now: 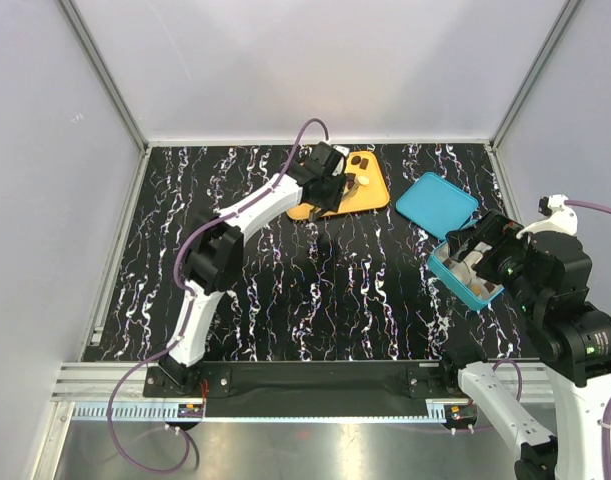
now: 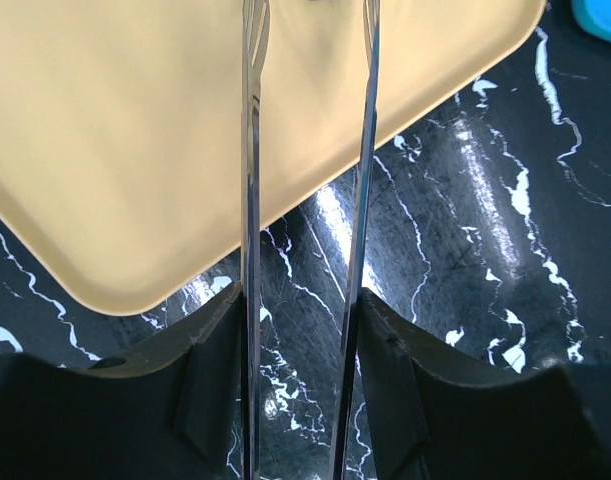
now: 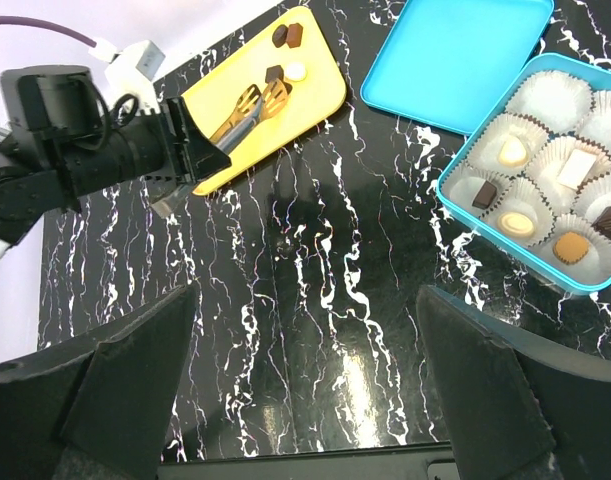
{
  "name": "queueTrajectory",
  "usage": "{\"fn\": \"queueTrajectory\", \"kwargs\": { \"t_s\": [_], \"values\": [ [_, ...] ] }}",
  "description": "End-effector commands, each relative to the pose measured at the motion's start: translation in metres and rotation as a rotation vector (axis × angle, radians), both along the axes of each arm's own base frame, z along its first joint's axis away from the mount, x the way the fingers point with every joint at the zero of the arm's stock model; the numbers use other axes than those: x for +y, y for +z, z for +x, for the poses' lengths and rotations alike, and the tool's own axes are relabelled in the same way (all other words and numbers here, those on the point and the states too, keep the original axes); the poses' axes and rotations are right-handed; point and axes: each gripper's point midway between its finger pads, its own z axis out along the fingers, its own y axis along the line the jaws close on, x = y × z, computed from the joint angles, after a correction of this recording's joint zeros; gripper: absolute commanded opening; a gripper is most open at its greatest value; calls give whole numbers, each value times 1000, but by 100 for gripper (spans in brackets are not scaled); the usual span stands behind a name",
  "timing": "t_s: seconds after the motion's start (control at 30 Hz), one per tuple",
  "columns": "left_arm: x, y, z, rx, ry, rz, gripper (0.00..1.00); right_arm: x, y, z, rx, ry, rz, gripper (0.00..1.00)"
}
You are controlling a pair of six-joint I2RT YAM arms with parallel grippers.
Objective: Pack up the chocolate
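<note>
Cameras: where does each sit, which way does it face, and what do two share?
Top external: above and behind the bases, looking down on the table; left arm and right arm show.
Left wrist: on the left arm, looking down at the orange tray; the left pincer shows.
Right wrist: on the right arm, looking across at the teal box, lid and tray; right pincer shows.
Shared: top and right wrist both see the lid.

Overhead camera, above and behind both arm bases, looks down on the table [image 1: 315, 300]. Left wrist camera sits close, looking along the left gripper [image 2: 310, 12] onto the tray [image 2: 135, 150] ahead. Right wrist camera hangs high, facing tray, box [image 3: 515, 243] and left arm [image 3: 75, 160]. All three share the tray.
</note>
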Motion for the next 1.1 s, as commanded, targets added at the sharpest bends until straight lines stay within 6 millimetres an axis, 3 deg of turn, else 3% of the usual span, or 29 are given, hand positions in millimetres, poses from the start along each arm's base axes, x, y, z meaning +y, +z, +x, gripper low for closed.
{"fn": "queueTrajectory", "kwargs": {
  "t_s": [0.0, 0.2, 0.5, 0.83, 1.07],
  "values": [
    [-12, 4, 15, -48, -24, -28, 50, 4, 8, 4, -36, 10, 24, 100],
    [-11, -3, 23, -63, -10, 9, 49, 3, 8, 4, -38, 7, 19, 100],
    [-14, -5, 20, -49, -27, 3, 46, 4, 5, 4, -41, 14, 20, 100],
    [-21, 1, 11, -42, -58, 8, 40, 3, 5, 1, -44, 14, 20, 100],
    [-18, 20, 6, -65, -56, 10, 38, 4, 6, -1, -51, 14, 27, 100]
  ]
}}
